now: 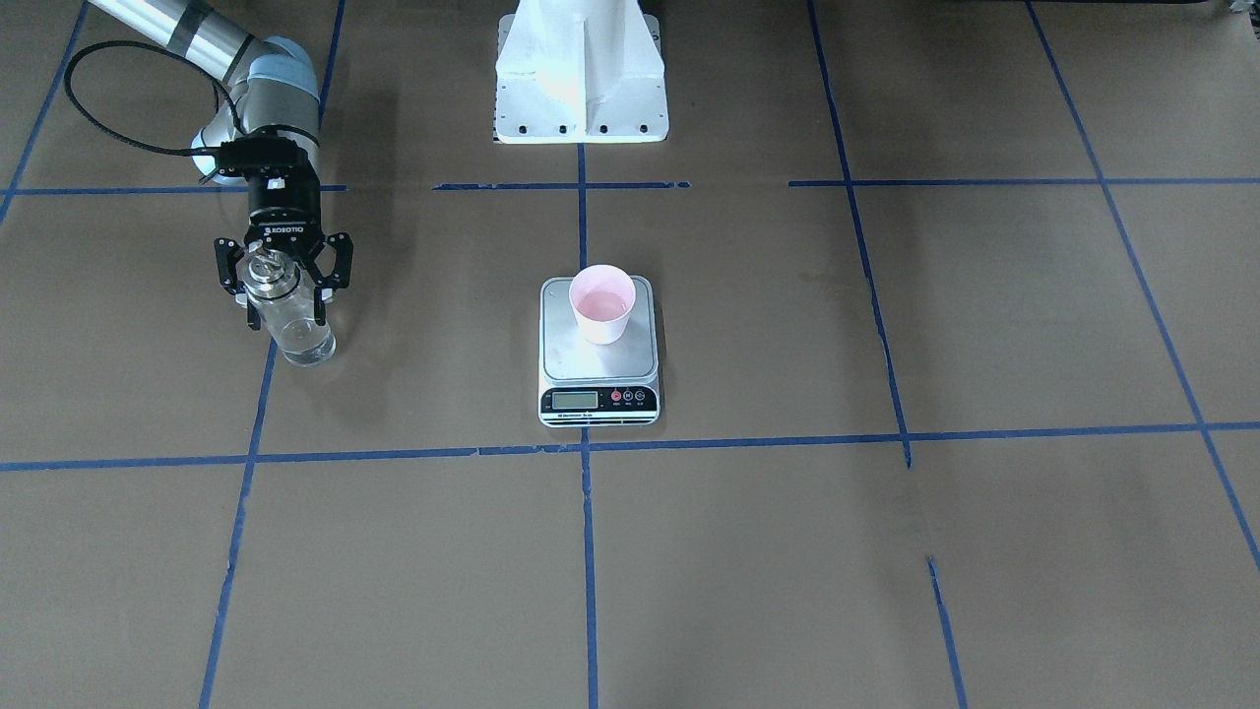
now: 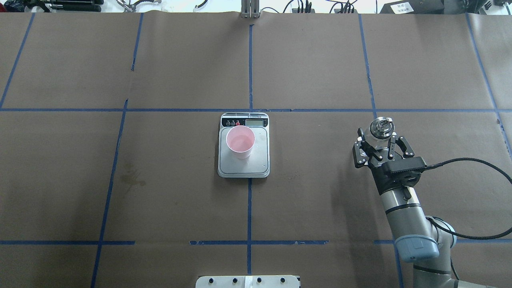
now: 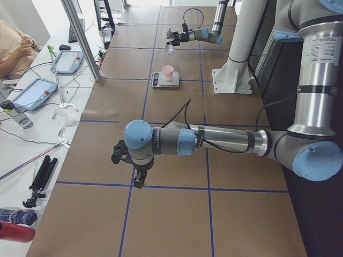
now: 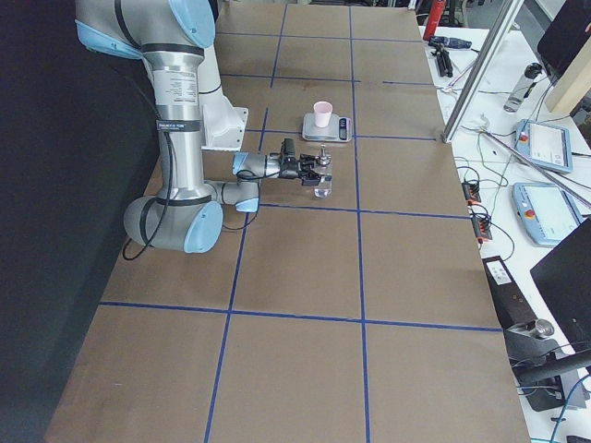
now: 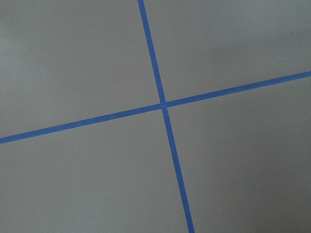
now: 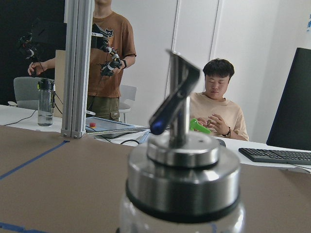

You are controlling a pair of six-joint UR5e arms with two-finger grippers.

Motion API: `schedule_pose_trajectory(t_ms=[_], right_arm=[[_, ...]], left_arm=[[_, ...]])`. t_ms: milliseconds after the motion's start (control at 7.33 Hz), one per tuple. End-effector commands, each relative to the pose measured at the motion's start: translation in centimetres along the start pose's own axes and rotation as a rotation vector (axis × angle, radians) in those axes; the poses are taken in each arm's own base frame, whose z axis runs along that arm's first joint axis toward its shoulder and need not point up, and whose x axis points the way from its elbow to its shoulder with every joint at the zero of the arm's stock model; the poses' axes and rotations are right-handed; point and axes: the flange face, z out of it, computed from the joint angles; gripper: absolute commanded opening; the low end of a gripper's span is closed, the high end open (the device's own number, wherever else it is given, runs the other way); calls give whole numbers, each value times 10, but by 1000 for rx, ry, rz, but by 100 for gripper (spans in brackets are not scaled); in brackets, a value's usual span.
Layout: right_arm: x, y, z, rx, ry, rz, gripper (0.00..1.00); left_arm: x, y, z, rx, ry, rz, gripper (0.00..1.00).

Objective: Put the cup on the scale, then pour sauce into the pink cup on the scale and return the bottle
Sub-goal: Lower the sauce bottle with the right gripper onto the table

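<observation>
- the cup [image 1: 602, 303] already stands upright on the scale [image 1: 630, 362], toward the back of the platform, so i judge the first step done and the bottle step in hand.
- your right gripper [image 1: 286, 315] straddles the bottle [image 1: 305, 340], jaws spread wide to either side of the glass. whether the pads press it, i cannot tell.
- the bottle stands upright on the table on the robot's right, just beside a blue tape line [image 1: 251, 433] and well apart from the scale. clear sauce [image 1: 311, 351] shows in its base.
- i cannot tell from these views whether the cup holds any liquid, so this is either the pick-up or the return.
- if nothing is poured yet, the next move calls for a firm hold on the glass, a lift, a carry to the cup, and a tilt with the spout over the rim.
- your left gripper [image 3: 138, 179] hangs far from all this. how wide it is, i cannot tell.
- counted: one cup, one scale, one bottle, two grippers.
</observation>
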Motion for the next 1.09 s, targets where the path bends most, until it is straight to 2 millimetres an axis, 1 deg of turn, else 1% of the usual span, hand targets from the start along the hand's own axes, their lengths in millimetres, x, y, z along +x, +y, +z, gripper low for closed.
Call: schedule_pose_trajectory(t_ms=[0, 136, 273, 409, 546, 682, 955], right_arm=[[11, 8, -1, -7, 7, -23, 0], [13, 9, -1, -11, 6, -27, 0], [13, 9, -1, -11, 5, -26, 23], [13, 9, -1, -11, 5, -26, 37], [13, 9, -1, -11, 5, -26, 41], [13, 9, -1, -11, 5, -23, 99], [13, 8, -1, -9, 5, -18, 100]], left_arm=[[0, 0, 0, 0, 0, 0, 100], [0, 0, 0, 0, 0, 0, 100], [0, 0, 0, 0, 0, 0, 100], [0, 0, 0, 0, 0, 0, 100], [0, 0, 0, 0, 0, 0, 100], [0, 0, 0, 0, 0, 0, 100], [0, -1, 0, 1, 2, 1, 100]])
